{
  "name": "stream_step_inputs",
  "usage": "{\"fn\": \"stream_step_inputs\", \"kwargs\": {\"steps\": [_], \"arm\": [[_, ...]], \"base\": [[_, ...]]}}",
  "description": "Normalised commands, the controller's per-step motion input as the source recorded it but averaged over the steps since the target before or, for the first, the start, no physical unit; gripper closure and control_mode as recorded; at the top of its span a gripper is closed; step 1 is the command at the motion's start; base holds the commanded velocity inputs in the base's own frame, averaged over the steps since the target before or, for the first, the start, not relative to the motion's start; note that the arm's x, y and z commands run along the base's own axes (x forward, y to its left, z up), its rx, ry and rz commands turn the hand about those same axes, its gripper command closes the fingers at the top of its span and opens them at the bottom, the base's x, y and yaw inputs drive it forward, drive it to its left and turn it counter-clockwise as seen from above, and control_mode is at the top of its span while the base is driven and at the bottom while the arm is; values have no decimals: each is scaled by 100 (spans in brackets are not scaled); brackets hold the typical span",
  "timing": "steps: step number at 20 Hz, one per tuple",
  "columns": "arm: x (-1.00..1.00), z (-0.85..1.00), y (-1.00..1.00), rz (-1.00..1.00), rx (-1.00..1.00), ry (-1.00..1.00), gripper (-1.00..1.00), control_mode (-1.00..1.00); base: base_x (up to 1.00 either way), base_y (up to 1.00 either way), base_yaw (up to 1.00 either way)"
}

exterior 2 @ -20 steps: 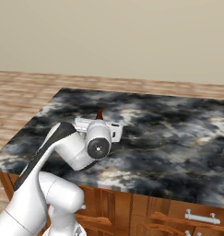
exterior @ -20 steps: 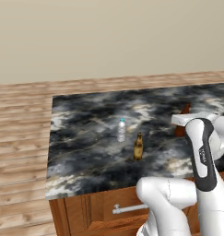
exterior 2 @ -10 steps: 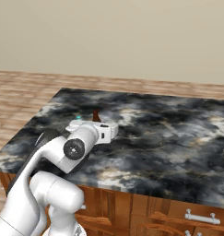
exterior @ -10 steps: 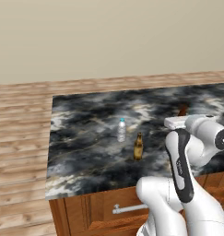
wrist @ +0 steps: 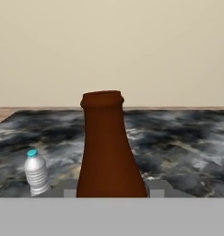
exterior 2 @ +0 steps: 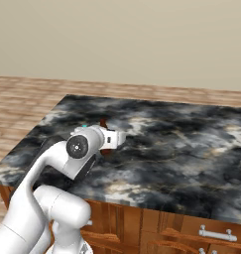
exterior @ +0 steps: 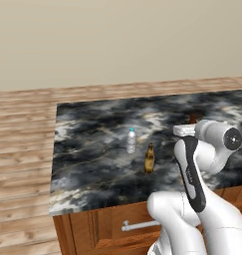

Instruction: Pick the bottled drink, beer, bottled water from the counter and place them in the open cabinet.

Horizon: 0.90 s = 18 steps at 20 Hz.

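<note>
Holds the bottled drink upright in the gripper, jaws closed in on either side of the bottle's lower body, neck rising at 12 o'clock in the hand view. In the left base view, shows just the bottle's dark top above the white hand, over the right part of the marbled desk. In the right base view, peeks out as a red-brown sliver at 12 o'clock from the hand, over the left part of the desk. Whether lifted clear of the slab or resting on it: cannot tell. Stands upright near the middle of the desk in the left base view: the bottled water, with the beer close by at its 4 o'clock, apart from it. Sits at 8 o'clock from the held bottle in the hand view: the water bottle, blue-green cap up. Below the slab's front edge: wooden drawer front with grey handle.
</note>
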Motion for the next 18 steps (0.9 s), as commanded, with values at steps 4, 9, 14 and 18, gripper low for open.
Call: {"fn": "stream_step_inputs", "kwargs": {"steps": [4,9,14,18], "arm": [[1,2,-6,0,5,13,100,-100],[-1,-1,-5,0,3,0,100,-100],[0,0,0,0,0,0,100,-100],[0,0,0,0,0,0,100,-100]], "base": [[0,0,0],[0,0,0],[0,0,0],[0,0,0]]}}
